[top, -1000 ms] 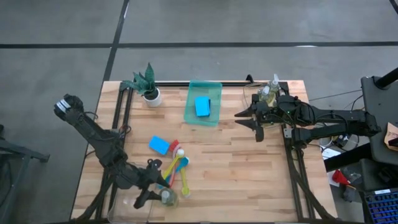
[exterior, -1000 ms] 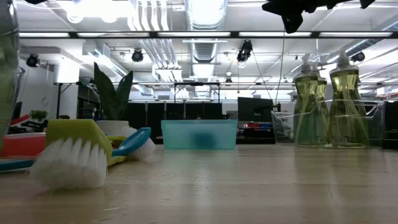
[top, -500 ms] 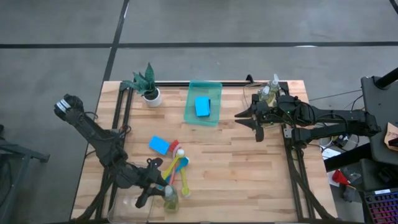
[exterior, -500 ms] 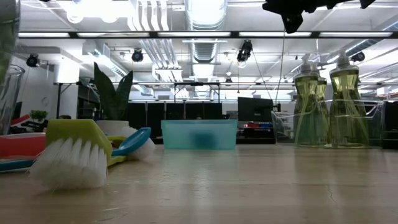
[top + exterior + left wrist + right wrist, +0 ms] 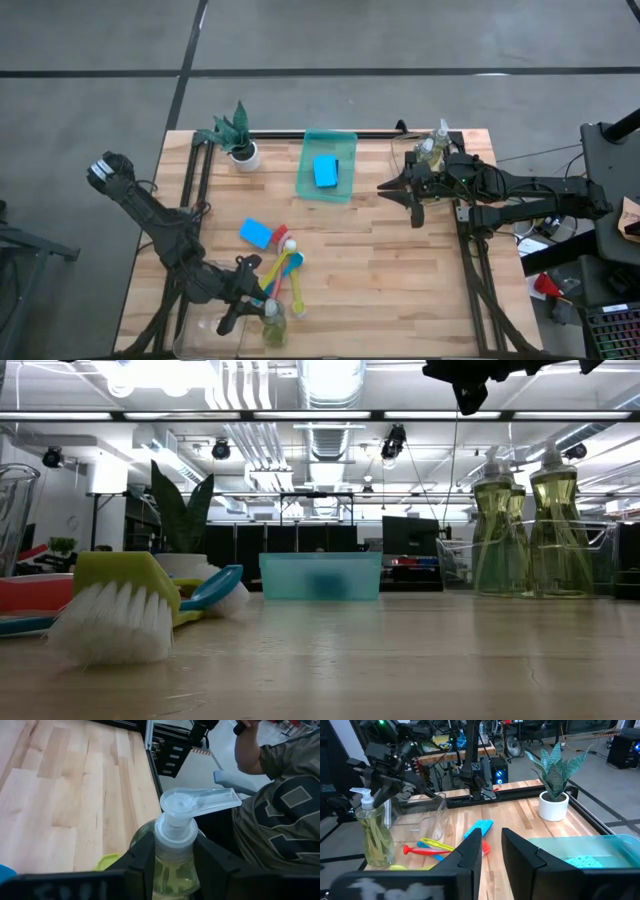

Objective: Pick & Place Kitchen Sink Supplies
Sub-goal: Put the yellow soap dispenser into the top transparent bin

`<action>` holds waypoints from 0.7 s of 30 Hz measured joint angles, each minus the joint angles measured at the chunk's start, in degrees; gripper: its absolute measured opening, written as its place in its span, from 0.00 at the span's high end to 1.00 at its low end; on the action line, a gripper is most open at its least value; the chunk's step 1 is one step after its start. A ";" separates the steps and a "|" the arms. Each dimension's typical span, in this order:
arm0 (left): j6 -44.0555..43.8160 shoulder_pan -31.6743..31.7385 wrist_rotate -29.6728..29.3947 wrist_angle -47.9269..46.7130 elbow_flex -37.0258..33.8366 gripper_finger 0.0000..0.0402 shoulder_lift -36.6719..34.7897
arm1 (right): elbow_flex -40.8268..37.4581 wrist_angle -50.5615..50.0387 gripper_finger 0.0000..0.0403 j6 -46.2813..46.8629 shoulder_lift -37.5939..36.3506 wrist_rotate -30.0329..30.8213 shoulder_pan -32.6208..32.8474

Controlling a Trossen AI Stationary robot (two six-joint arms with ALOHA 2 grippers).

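Our left gripper (image 5: pixel 172 870) sits at the near-left corner of the table (image 5: pixel 400 270), its two dark fingers (image 5: pixel 142 862) closed against either side of a clear soap bottle (image 5: pixel 172 865) of yellowish liquid. The bottle hangs tilted between them, its base swung out toward the near side, and the flat pump spout (image 5: pixel 200 802) points out past the near table edge toward a person (image 5: pixel 280 815) seated just beyond it. In the high view the same bottle (image 5: pixel 272 325) is just right of a clear tray (image 5: pixel 205 335), and the brushes (image 5: pixel 285 275) with coloured handles lie just beyond it. A blue sponge (image 5: pixel 255 234) rests a little farther in.

From this grasp the green tray (image 5: pixel 345 170), already holding one blue sponge (image 5: pixel 325 170), lies far and to the right, well apart; we judge that a carry there would be a lift and a diagonal reach across the boards.

Our right gripper (image 5: pixel 412 196) hovers empty at the far right, fingers (image 5: pixel 470 852) narrowly parted on nothing, much nearer that tray and just beside the other soap bottles (image 5: pixel 432 147)
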 joint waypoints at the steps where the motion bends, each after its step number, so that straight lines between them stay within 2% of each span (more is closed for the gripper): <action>1: 0.56 0.00 -0.20 0.15 0.00 0.74 0.01 | 0.00 -0.02 0.83 0.00 0.00 0.00 0.00; 8: 4.51 0.07 -3.95 -0.05 0.63 0.76 -0.42 | 0.00 -0.02 0.83 0.00 0.00 0.00 0.00; 15: 10.97 0.71 -4.26 0.33 3.52 0.76 -0.82 | 0.00 -0.02 0.80 -0.02 0.00 0.00 0.00; 21: 17.66 3.75 -4.54 0.60 6.03 0.76 -1.12 | 0.00 -0.02 0.79 -0.02 0.00 0.02 0.00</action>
